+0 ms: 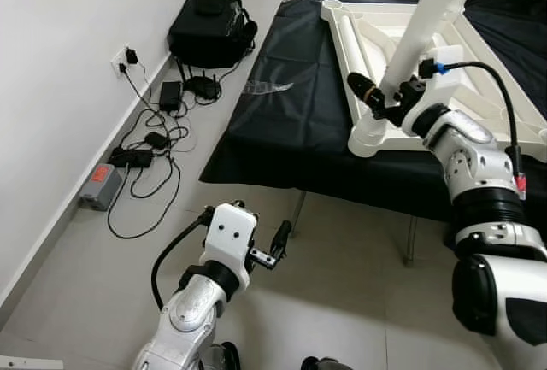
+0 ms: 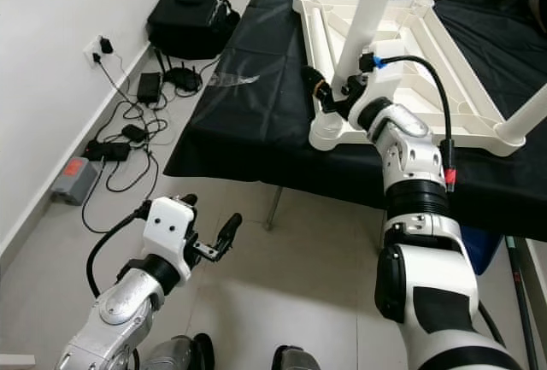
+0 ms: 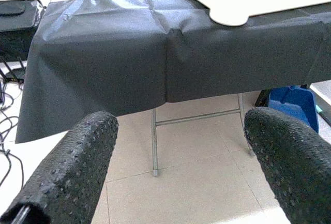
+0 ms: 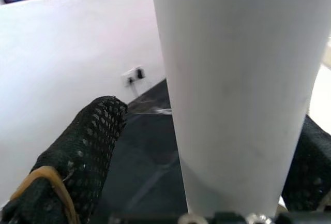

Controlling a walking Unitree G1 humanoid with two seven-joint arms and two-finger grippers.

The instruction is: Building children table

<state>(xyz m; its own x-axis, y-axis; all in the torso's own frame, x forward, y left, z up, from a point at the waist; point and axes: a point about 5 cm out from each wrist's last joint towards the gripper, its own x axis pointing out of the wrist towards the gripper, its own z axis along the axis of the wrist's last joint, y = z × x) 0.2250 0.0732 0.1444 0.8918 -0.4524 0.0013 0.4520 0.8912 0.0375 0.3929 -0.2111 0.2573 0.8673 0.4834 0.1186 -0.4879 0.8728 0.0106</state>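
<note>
My right gripper point(image 1: 373, 101) is at the near corner of the white table top point(image 1: 376, 37), which lies upside down on the black cloth point(image 1: 273, 122) of a folding table. A white table leg point(image 1: 427, 20) stands in that corner socket, tilted a little, and my two black fingers point(image 4: 83, 157) are around its lower part, one at each side. In the right wrist view the leg sits between the fingers and there is a clear gap between it and the left finger, so I judge the gripper not yet closed on it. In the right eye view two other legs point(image 2: 526, 122) already stand on the table top.

My left gripper point(image 1: 269, 250) hangs at about table height, in front of the cloth edge, and holds nothing; its fingers point(image 3: 72, 177) are well apart (between them I see the metal legs of the folding table and a blue box point(image 3: 289, 107) under it).

By the wall at my left there are a black bag point(image 1: 209, 28), a power strip point(image 1: 102, 186) and several cables.
</note>
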